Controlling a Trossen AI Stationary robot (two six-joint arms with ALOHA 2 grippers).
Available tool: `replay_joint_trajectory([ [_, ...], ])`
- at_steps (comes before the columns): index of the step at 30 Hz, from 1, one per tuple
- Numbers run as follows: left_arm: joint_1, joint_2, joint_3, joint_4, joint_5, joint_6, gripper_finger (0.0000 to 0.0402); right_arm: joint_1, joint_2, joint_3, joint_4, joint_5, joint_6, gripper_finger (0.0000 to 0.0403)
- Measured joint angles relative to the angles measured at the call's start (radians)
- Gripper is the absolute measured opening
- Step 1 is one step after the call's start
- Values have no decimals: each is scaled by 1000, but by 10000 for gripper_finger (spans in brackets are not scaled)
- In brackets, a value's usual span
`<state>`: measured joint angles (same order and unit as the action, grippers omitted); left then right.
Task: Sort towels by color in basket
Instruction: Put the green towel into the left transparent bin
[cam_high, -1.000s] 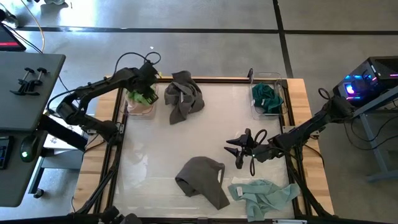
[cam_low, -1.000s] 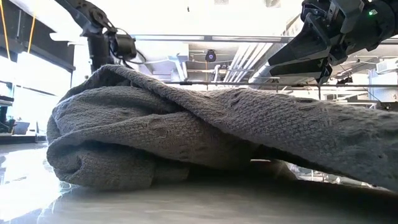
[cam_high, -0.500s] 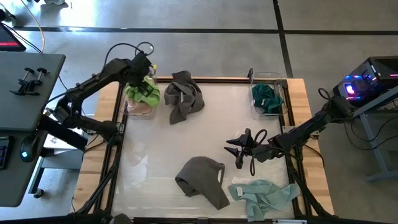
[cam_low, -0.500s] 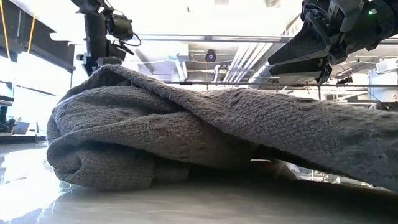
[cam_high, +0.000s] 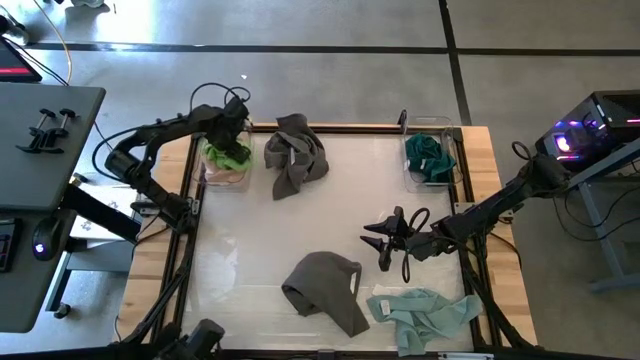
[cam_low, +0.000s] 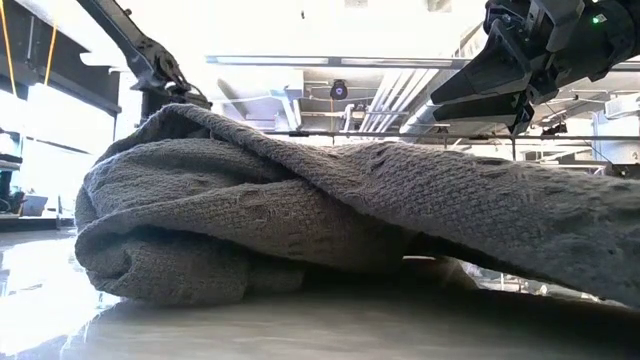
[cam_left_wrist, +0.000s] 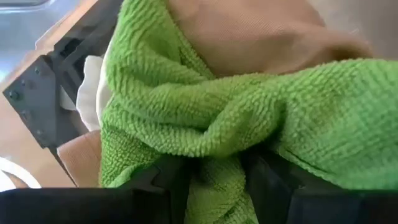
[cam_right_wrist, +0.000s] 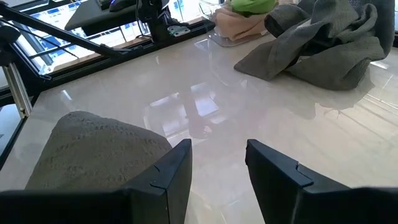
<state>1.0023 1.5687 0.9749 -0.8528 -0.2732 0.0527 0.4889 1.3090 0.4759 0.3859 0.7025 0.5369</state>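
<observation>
Left gripper (cam_high: 229, 143) reaches down, part open, to the lime green towel (cam_left_wrist: 249, 118) in a corner bin, right gripper (cam_high: 382, 243) open above the glossy white table (cam_high: 250, 240).

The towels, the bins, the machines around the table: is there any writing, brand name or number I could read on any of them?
None that can be read in any view.
The towels, such as the lime green towel, are plain cloth.
The lit box beside the table shows coloured lights only, no legible text.
</observation>
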Motion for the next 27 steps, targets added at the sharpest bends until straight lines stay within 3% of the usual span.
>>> replay_joint_trajectory([
  [6,0,9,28,-48,-50,38,142,0,0,0,0,0,-1,149],
  [13,-17,-44,179,-240,-79,-4,185,0,0,0,0,1,3,149],
  [18,-44,-86,279,-382,-80,-51,190,-3,0,0,0,14,1,149],
  [21,-67,-115,282,-349,-23,-52,186,-12,0,0,0,16,9,149],
  [24,-94,-116,272,-335,105,-36,179,-14,0,0,0,19,21,149],
  [27,-119,-116,205,-238,131,-17,170,-13,0,0,0,19,21,149],
])
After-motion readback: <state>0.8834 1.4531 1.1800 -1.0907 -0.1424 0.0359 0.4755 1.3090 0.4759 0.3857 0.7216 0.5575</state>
